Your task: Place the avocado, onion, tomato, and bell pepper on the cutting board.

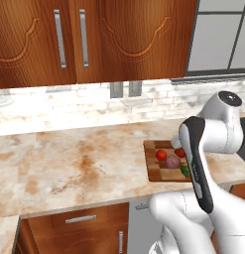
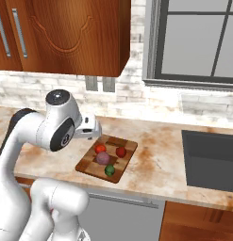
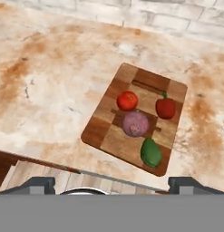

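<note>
left base view
- cutting board [image 1: 154,171]: near the front edge of the tabletop [image 1: 84,163], toward its right end; the white arm hides the board's right part.
- tomato [image 1: 161,155]: on the board, toward its back left.
- onion [image 1: 172,161]: mid-board, just in front of and right of the tomato.
- bell pepper [image 1: 179,152]: behind the onion, half covered by the arm.
- avocado [image 1: 184,170]: a green sliver at the board's front right, at the arm's edge.

right base view
- cutting board [image 2: 89,167]: long axis runs from the tabletop's front edge back toward the wall, slightly skewed; sink [image 2: 210,160] well apart to its right.
- tomato [image 2: 100,148]: back left of board.
- bell pepper [image 2: 120,152]: back right of board.
- onion [image 2: 103,158]: centre, between the two reds and the green.
- avocado [image 2: 109,170]: near the board's front corner.
- hand: raised above the board's back left side; fingertips hard to make out here.

hand view
- pincer [image 3: 111,183]: fingers spread wide, released, nothing between them.
- bearing: the board [image 3: 99,131] lies ahead of and below the pincer, well apart.
- avocado [image 3: 151,152]: nearest the pincer, long axis pointing roughly along the board's length.
- onion [image 3: 135,124]: next out, centre.
- tomato [image 3: 127,100], bell pepper [image 3: 165,108]: farthest, side by side.

judgement
- all four lie on the board; placing looks complete, so any coming move is a retreat up and away from the board, not a reach.
</note>
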